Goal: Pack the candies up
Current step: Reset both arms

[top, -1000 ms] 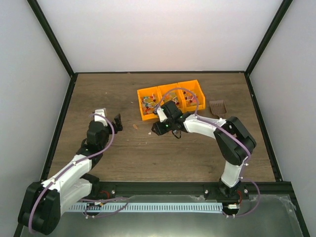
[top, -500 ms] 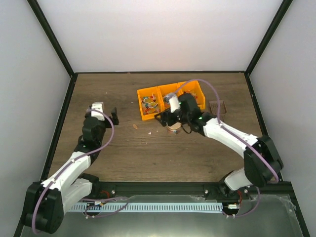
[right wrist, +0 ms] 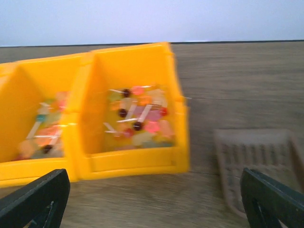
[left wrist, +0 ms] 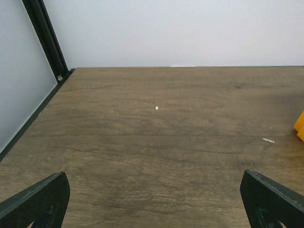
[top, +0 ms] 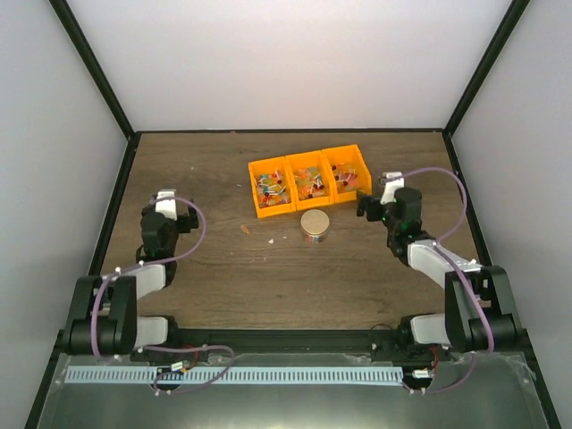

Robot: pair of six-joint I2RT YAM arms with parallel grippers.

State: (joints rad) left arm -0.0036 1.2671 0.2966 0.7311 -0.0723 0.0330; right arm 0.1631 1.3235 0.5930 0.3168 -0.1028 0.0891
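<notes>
**Jaws wide and empty; packing judged done**

Top view: the candies [top: 309, 183] are seen in three orange bins [top: 268, 212], ahead-left of the right jaws and well to the right of the left jaws. A round cream-topped tin [top: 314, 225] is set nearer than the bins. Both pairs of jaws are spread wide, with nothing held.

Left wrist: only tabletop [left wrist: 156, 142] is shown between the jaws.

Right wrist: a brown scoop [right wrist: 259, 164] is found just ahead-right.

The packing is judged done, with the tin lidded; next, the arms would only need to settle at rest.
</notes>
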